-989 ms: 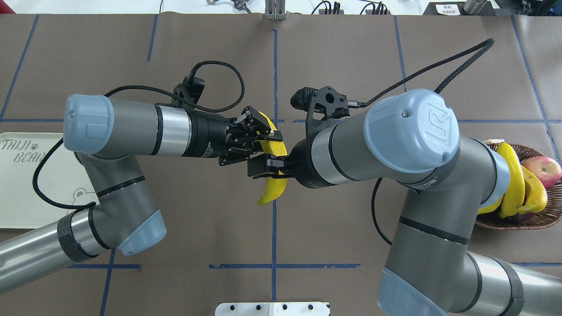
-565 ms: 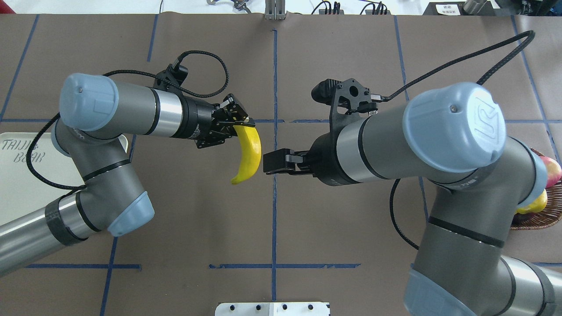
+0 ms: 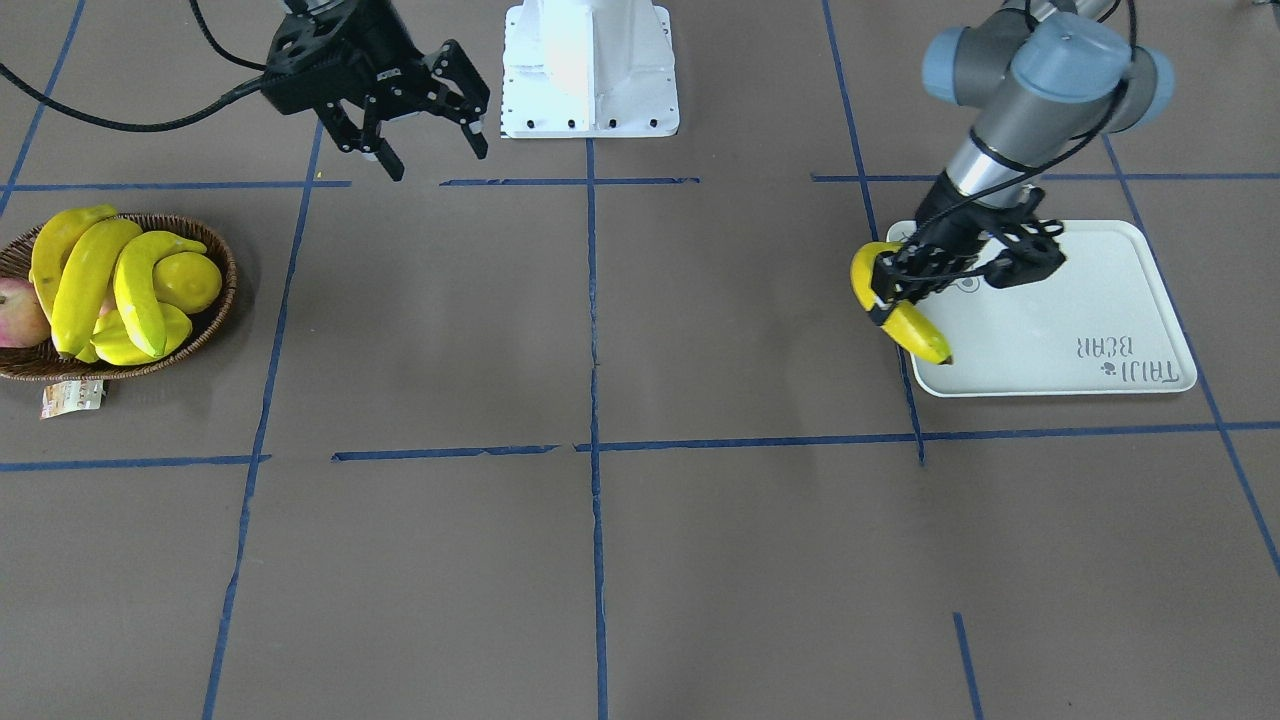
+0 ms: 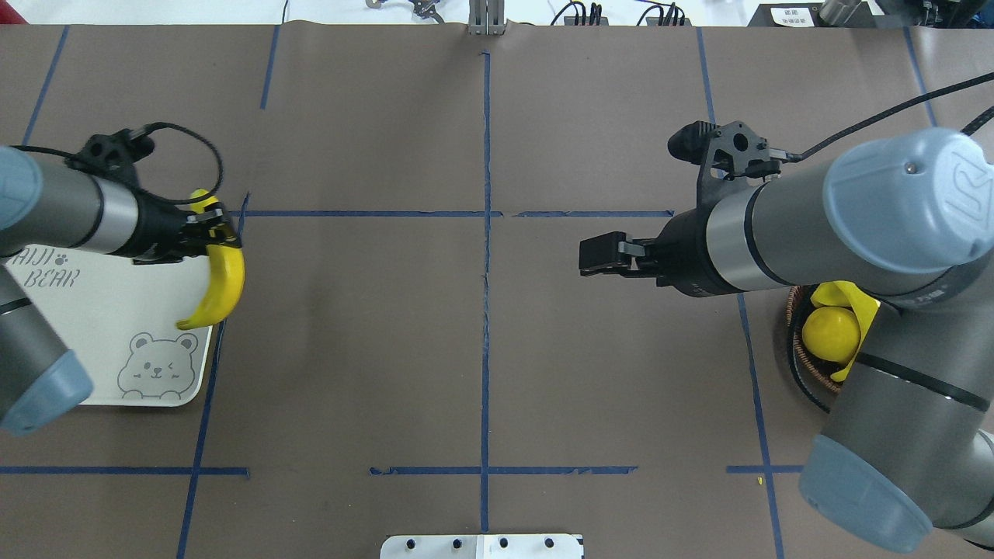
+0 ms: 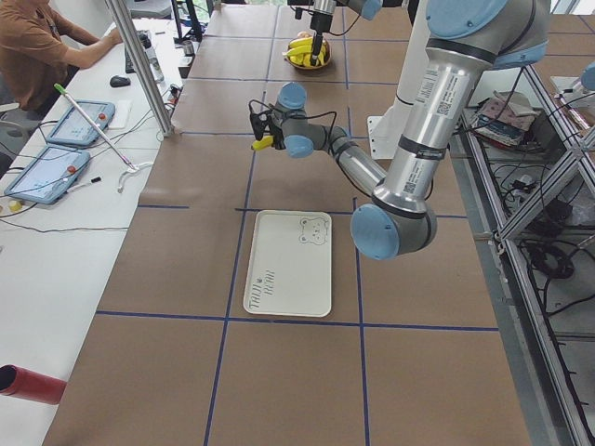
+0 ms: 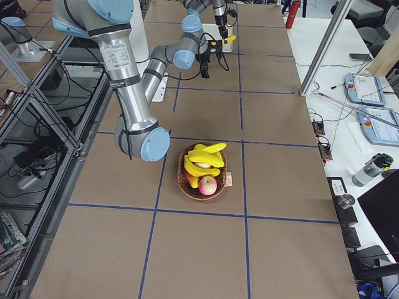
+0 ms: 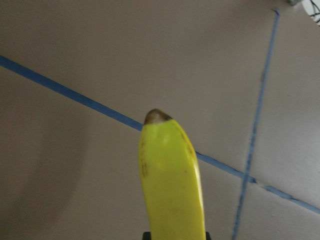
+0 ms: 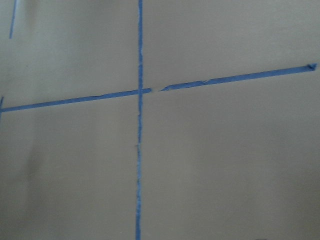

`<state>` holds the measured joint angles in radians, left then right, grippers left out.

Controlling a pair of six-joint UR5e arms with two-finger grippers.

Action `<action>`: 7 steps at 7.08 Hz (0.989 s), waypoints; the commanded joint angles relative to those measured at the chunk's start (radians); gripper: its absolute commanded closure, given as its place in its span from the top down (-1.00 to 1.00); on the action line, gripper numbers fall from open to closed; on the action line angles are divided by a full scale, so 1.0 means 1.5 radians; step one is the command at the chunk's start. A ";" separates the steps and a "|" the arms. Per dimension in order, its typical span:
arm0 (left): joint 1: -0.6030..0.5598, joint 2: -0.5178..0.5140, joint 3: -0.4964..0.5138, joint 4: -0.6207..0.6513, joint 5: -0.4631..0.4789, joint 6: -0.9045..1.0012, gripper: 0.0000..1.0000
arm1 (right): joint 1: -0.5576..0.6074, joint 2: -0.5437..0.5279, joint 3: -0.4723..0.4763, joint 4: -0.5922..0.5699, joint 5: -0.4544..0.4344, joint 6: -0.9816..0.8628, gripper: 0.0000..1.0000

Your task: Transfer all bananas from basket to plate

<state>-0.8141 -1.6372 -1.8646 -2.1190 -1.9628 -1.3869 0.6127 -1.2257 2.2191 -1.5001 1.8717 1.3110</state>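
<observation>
Overhead, basket (image 4: 800, 359) largely behind right arm (image 4: 776, 233).

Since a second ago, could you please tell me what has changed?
The right gripper drew back, still open, toward the basket; the left gripper, shut on the banana, carried it to the edge of the plate. Plate and basket stayed put.

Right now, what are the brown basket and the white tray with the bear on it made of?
The basket looks like woven wicker or rattan: dark brown, matt, with strands showing along its rim. The tray looks like moulded plastic, maybe melamine: smooth, white, with rounded corners, a raised lip and a printed grey bear. Looks alone can't settle it.
</observation>
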 commanded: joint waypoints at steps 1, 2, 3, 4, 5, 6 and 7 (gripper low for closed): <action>-0.067 0.119 0.021 0.004 0.001 0.162 -1.00 | 0.015 -0.038 -0.001 0.000 0.001 -0.005 1.00; -0.105 0.133 0.058 0.001 -0.003 0.240 -1.00 | 0.015 -0.042 -0.001 -0.001 0.001 -0.006 1.00; -0.126 0.135 0.110 -0.004 -0.001 0.299 -1.00 | 0.015 -0.042 0.000 0.000 0.002 -0.006 1.00; -0.134 0.133 0.121 -0.004 -0.002 0.307 -1.00 | 0.015 -0.041 0.000 0.000 0.002 -0.006 1.00; -0.134 0.135 0.123 -0.003 -0.003 0.307 -1.00 | 0.015 -0.041 0.001 -0.001 0.003 -0.006 1.00; -0.133 0.134 0.134 -0.004 -0.004 0.307 -0.42 | 0.015 -0.041 0.001 -0.001 0.002 -0.006 1.00; -0.134 0.134 0.145 -0.008 -0.002 0.307 0.98 | 0.015 -0.042 0.001 0.000 0.003 -0.006 1.00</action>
<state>-1.0139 -1.4359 -1.6661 -2.1257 -1.9675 -0.9283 0.6350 -1.2875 2.2209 -1.5013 1.8752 1.3024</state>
